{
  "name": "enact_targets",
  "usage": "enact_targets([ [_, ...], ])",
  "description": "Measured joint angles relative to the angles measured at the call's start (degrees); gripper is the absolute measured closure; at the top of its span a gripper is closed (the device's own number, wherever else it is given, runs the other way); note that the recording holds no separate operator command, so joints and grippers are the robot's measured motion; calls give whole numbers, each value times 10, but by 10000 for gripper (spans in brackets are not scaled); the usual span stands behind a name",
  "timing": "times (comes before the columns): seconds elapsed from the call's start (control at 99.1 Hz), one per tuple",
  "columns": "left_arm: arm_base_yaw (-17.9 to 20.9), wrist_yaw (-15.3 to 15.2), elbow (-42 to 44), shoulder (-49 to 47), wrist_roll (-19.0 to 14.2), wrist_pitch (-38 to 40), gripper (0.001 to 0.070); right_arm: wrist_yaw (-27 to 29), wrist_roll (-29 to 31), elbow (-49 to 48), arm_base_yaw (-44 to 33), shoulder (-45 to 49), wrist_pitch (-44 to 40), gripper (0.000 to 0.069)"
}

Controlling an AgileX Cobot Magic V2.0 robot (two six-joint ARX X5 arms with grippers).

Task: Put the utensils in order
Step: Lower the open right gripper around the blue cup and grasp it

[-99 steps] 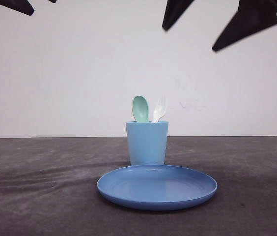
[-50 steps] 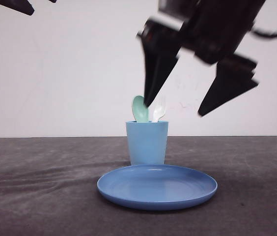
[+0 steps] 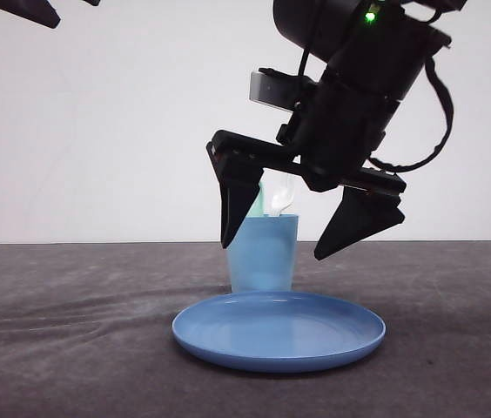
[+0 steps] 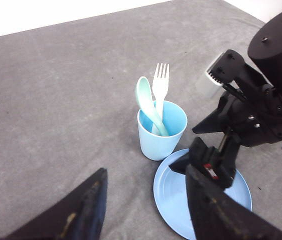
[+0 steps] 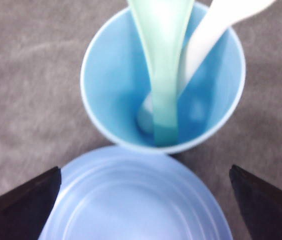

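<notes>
Utensils: spoon (image 4: pixel 146 102) and fork (image 4: pixel 159 89) are both standing handle-down in the cup (image 4: pixel 161 131), bowl and tines sticking up above the rim, leaning against each other.
Left gripper (image 4: pixel 142 200): hovering high and well apart from the cup, fingers spread wide, holding nothing.
Spoon: sitting on the left side of the cup in the front view, mostly hidden there by a black finger; handle is reaching the cup floor in the right wrist view.
Fork: sitting just right of the spoon, touching or nearly touching it where they cross.
Cup: standing upright on the grey table (image 3: pixel 71 331), just behind the plate (image 3: pixel 279 329), near its rim; cannot tell if they are touching.
Right gripper (image 3: pixel 311 225): hanging over the plate, just in front of the cup, fingers wide apart and gripping nothing, pointing down.
Step, as I'm reading it: lining up to pull one utensil out.
Risk 1: the left-hand finger is sitting close to the cup wall, so a descent without backing toward the utensil heads is likely tipping the cup.
Risk 2: the heads are crowding each other, so closing may be catching both, or dragging the second one out.
Risk 3: the light cup may be lifting with the utensil if the handle binds.
</notes>
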Motion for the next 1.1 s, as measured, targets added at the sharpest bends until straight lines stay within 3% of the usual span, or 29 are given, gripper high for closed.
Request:
enact_targets([
  [1.099,0,0,0,0,1,1,414,-7,4,60,-29,94,41,11],
])
